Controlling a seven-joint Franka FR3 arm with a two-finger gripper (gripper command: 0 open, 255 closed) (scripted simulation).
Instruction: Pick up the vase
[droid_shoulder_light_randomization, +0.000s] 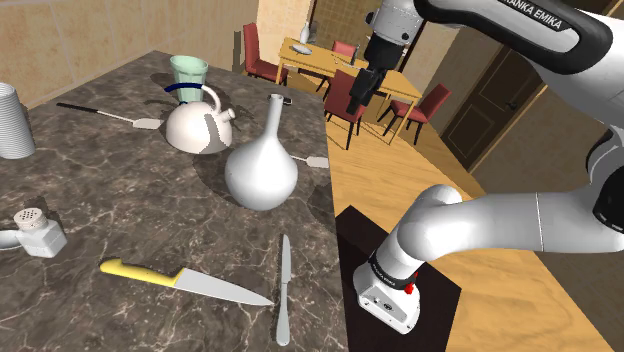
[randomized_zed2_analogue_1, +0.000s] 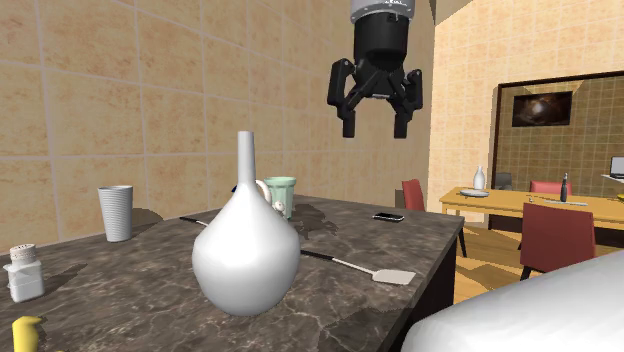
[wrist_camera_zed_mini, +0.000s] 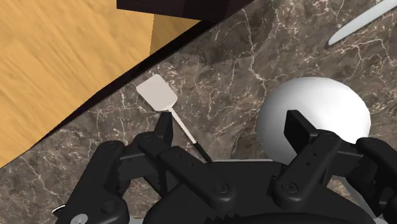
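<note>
Gripper (randomized_zed2_analogue_1: 375, 128) spread and empty, high at 1 o'clock of white vase (randomized_zed2_analogue_1: 245, 255); smooth round belly likely slippery and fragile, so grasp the slim neck.

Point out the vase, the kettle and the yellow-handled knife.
vase (droid_shoulder_light_randomization: 262, 175), shoulder view, round belly.
kettle (droid_shoulder_light_randomization: 190, 130), shoulder view, white body.
yellow-handled knife (droid_shoulder_light_randomization: 135, 271), shoulder view, yellow handle.

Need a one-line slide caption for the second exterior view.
Open, empty end effector hangs above the dark veined table; white long-necked vase stands upright, untouched.
</note>
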